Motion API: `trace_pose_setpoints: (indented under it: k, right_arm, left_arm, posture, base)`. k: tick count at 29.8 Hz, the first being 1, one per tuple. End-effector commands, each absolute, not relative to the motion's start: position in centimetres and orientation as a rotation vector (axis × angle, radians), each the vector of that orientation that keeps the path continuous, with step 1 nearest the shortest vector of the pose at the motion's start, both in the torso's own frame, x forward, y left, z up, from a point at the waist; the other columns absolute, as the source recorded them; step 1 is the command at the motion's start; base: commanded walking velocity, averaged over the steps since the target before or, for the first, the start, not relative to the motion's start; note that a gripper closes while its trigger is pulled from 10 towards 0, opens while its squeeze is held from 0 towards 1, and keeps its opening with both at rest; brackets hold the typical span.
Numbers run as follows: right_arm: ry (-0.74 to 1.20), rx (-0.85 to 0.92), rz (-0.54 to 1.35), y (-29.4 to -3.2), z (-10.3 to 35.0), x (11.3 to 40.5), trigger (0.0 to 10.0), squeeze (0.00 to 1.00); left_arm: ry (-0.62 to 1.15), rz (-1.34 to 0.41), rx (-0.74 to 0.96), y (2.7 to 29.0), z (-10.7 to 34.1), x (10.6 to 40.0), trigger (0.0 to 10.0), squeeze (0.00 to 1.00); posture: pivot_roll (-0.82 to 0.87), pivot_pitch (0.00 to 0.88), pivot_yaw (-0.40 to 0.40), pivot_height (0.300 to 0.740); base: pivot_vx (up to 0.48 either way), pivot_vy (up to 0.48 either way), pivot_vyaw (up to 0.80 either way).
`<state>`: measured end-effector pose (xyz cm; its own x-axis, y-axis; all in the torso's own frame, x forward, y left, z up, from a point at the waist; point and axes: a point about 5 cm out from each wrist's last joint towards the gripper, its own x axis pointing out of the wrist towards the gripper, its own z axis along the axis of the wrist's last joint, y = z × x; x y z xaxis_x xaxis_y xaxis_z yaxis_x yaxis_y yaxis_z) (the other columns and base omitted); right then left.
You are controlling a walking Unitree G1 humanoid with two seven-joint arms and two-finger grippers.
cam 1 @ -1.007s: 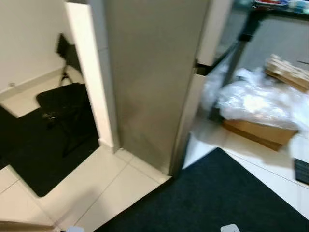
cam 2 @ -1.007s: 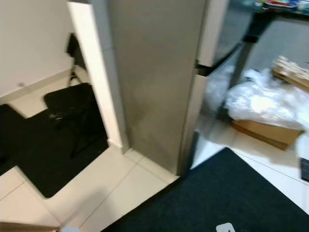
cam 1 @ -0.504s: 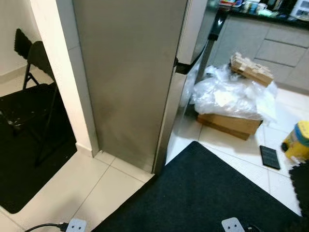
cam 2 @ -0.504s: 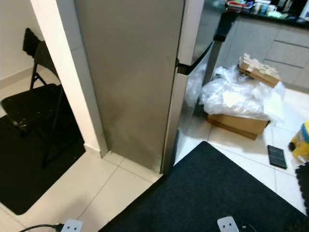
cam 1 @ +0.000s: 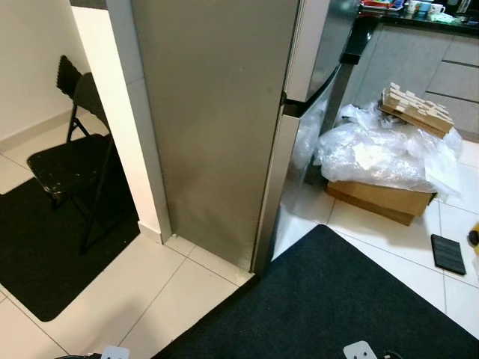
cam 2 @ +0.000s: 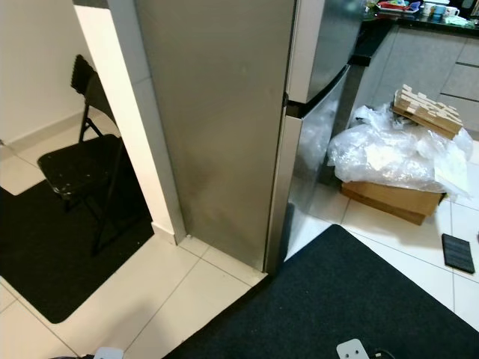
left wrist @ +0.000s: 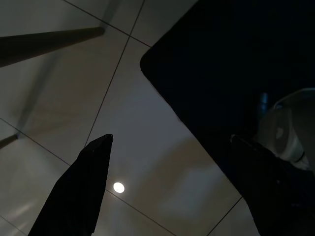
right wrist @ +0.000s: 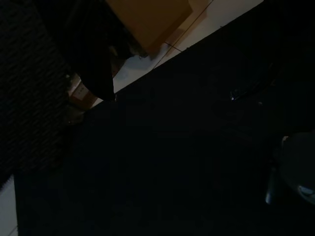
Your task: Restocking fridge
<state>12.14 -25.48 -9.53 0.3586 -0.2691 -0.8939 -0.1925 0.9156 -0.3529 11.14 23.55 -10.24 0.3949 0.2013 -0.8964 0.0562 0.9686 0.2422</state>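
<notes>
One tall steel fridge (cam 1: 224, 112) is seen standing upright on the tiled floor (cam 1: 172, 295), its long axis vertical, its side panel turned toward the camera and its two closed doors facing toward the robot's right. One white wall post (cam 1: 123, 112) is set just beside its left edge. One black folding chair (cam 1: 71, 161) is placed to the left, on one dark rug (cam 1: 45, 254). A second dark mat (cam 1: 337, 299) is laid in front of the fridge doors. To the right, one cardboard box (cam 1: 382, 200) is found on the floor, covered by crumpled clear plastic (cam 1: 374, 153), with one bundle of wooden pieces (cam 1: 415, 108) on top. One flat black item (cam 1: 449, 254) is seen on the tiles near the box. The left claw (left wrist: 172, 162) is held over the tiles with its fingers (left wrist: 81, 187) apart. The right claw's view is very dark, and whether its fingers are apart or together cannot be told.
</notes>
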Motion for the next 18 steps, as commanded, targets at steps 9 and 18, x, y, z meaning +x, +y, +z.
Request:
trace_pose_setpoints:
  k: [9, 18]
  right_arm:
    - [1.215, -0.393, -0.046, -24.04, -9.95, 12.07, 10.0, 0.00]
    - [1.225, -0.395, -0.055, -24.43, -9.99, 11.61, 10.0, 0.00]
  left_arm:
    - [1.141, 0.091, 0.298, 25.16, -9.44, 12.44, 10.0, 0.00]
    - [1.159, 0.081, 0.277, 24.37, -9.86, 11.81, 10.0, 0.00]
  posture:
    - [0.08, 0.000, 0.013, 0.740]
    - [0.06, 0.000, 0.001, 0.740]
  base:
    - [0.000, 0.000, 0.00]
    - [0.000, 0.000, 0.00]
